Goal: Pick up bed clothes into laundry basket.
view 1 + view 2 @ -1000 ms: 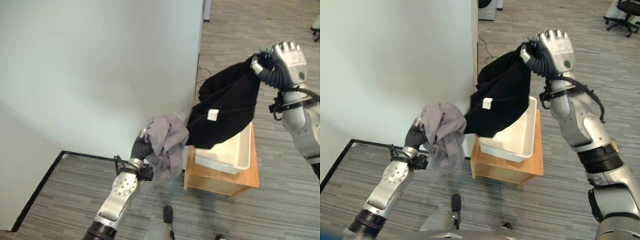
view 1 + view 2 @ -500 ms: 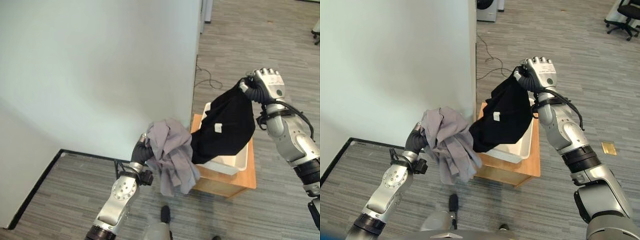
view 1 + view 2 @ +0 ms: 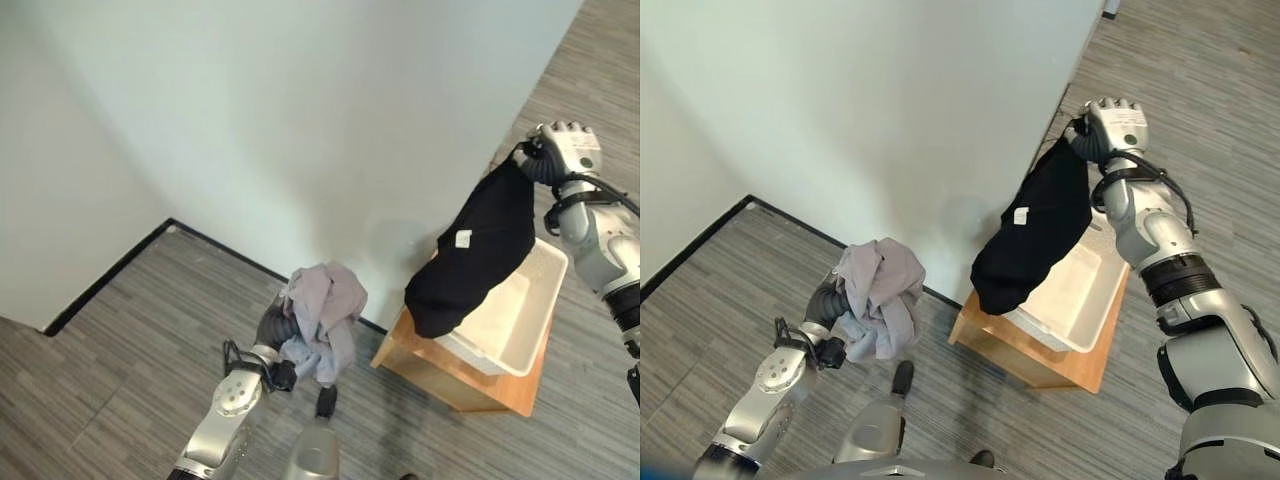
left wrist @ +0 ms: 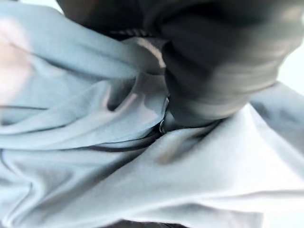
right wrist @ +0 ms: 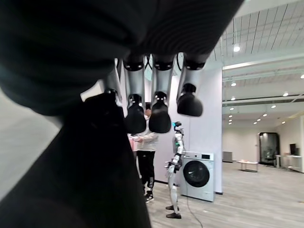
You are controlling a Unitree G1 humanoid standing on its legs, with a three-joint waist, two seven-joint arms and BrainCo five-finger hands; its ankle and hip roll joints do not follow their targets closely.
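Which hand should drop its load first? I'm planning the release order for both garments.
The right hand, probably. Its black garment already hangs over the white basket on the wooden stand. The left hand holds the grey garment off to the side, above the floor.

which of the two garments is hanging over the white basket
The black garment in the right hand: its lower end hangs over the white basket. The grey garment, bunched in the left hand, is off to the side over the floor.
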